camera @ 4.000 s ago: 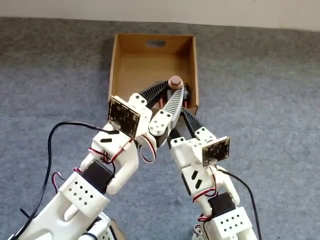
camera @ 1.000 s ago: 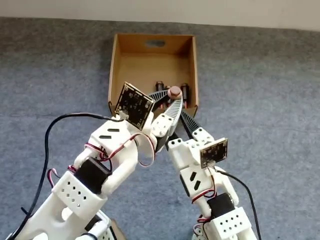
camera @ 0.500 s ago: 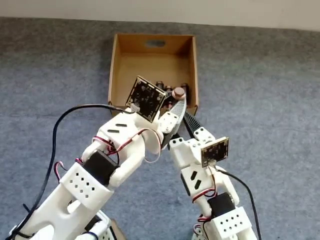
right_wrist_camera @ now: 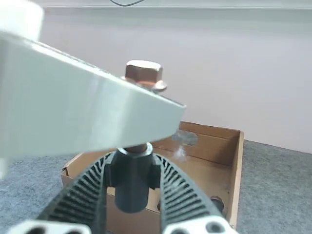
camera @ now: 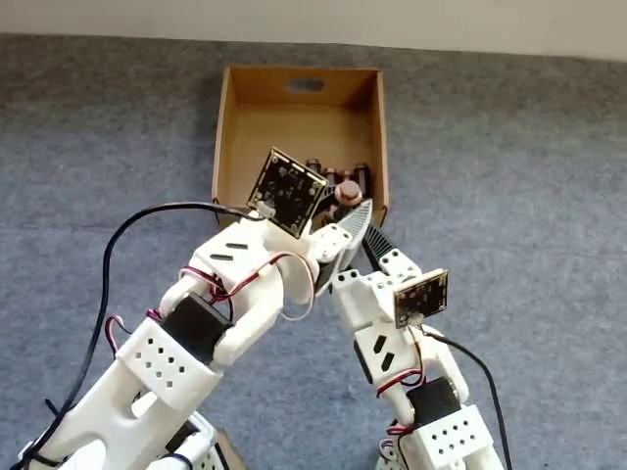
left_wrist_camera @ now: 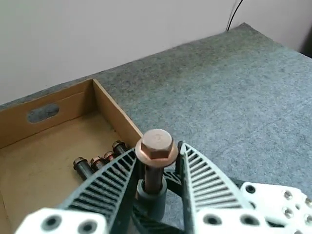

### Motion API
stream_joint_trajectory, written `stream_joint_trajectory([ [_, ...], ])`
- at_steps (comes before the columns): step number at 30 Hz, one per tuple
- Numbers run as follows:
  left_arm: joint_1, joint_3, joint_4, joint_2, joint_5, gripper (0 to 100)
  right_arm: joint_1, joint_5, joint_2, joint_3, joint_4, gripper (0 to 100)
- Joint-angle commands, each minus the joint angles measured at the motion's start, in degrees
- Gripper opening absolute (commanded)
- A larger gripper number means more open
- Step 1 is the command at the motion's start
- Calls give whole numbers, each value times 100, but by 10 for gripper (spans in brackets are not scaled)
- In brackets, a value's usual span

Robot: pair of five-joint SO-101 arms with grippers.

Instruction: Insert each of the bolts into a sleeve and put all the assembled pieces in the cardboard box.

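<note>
A copper hex-head bolt (left_wrist_camera: 155, 146) stands upright between the ribbed fingers of my left gripper (left_wrist_camera: 157, 149), which is opening around its shank. Its lower end sits in a dark sleeve (right_wrist_camera: 130, 180), and my right gripper (right_wrist_camera: 132, 161) is shut on that sleeve from below. From above, the bolt head (camera: 346, 191) is at the near right corner of the cardboard box (camera: 223, 127), with both grippers meeting under it. Several assembled pieces (left_wrist_camera: 97, 163) lie together on the box floor against its right wall (camera: 338, 174).
Grey carpet (camera: 509, 176) covers the table all around the box. A pale wall (camera: 490, 20) runs along the far edge. A black cable (camera: 108, 264) loops beside the left arm. The left arm's white body (right_wrist_camera: 73, 107) crosses close in front of the right wrist camera.
Over the last second the left arm moved down a little over the box's near right corner, and the bolt head dropped slightly toward the sleeve. The right arm stayed almost still.
</note>
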Motion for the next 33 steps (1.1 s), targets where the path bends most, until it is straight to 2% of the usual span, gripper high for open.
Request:
stream_joint_trajectory([
  [1,75,-585,404,-198,-26,132,-22,35,-75,92,-101,5],
  [5,-127,-1068,1108,-154,-26,133,-22,35,-75,92,-101,5],
  [12,-409,-1508,1688,-145,-26,134,-22,35,-75,92,-101,5],
  [15,-330,-1525,1723,-145,-26,146,-22,35,-75,92,-101,5],
  [20,-268,-1499,1723,-145,-26,246,-22,35,-75,92,-101,5],
  [26,-312,-1516,1688,-145,-35,248,-22,35,-75,92,-101,5],
  [28,-470,-1516,1705,-145,-44,217,-22,35,-75,92,-101,5],
  [32,-980,-1534,1688,-145,-53,23,-22,35,-75,92,-101,5],
  [33,-1112,-1534,1679,-145,-53,1,-22,35,-66,92,-101,5],
])
